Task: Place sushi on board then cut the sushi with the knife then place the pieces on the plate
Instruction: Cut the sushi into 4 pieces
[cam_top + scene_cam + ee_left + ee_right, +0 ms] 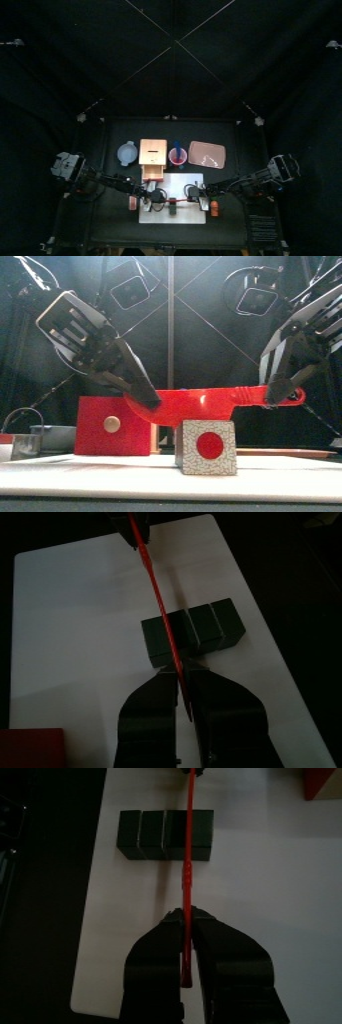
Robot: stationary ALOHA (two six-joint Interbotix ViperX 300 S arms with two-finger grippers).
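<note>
A red toy knife [214,401] hangs level just above the sushi roll [206,447], which lies on the white cutting board [191,182]. My left gripper [144,396] is shut on one end of the knife and my right gripper [281,391] is shut on the other. In the left wrist view the blade [154,592] runs across the dark roll [211,627] from the left gripper [185,677]. In the right wrist view the blade [189,838] crosses the roll [151,833], held in the right gripper [187,918]. The roll's near end is speckled white with a red spot.
Behind the board stand the wooden box [155,153] with its red drawer front [112,425], the blue-grey bowl [127,153], the red cup [177,155] and the pink tray [206,154] at the back right.
</note>
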